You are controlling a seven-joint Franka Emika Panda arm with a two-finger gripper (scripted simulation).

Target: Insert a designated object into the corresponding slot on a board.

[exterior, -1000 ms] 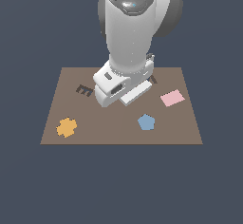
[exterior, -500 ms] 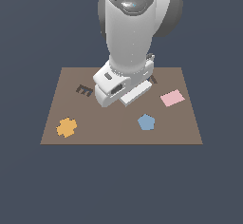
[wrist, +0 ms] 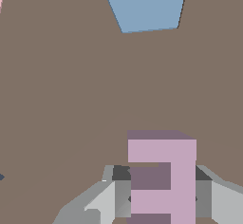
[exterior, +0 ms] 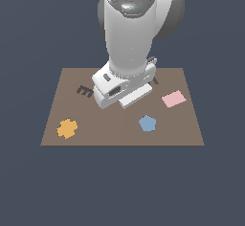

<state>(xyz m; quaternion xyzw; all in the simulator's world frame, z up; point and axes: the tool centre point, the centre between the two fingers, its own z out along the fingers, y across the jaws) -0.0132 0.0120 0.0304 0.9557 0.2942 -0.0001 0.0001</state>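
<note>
The large flat brown rectangular board is overhung by the white arm. The dark E-shaped recess is seen at the exterior view's left. The small pale lilac E-shaped block is held between the fingers of the gripper, near the blue pentagon.

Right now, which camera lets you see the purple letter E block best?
The wrist view. There the lilac E block fills the foreground, sitting between the gripper fingers above the brown board. In the exterior view the arm's body hides the block completely; you only see the board and other shapes.
</note>
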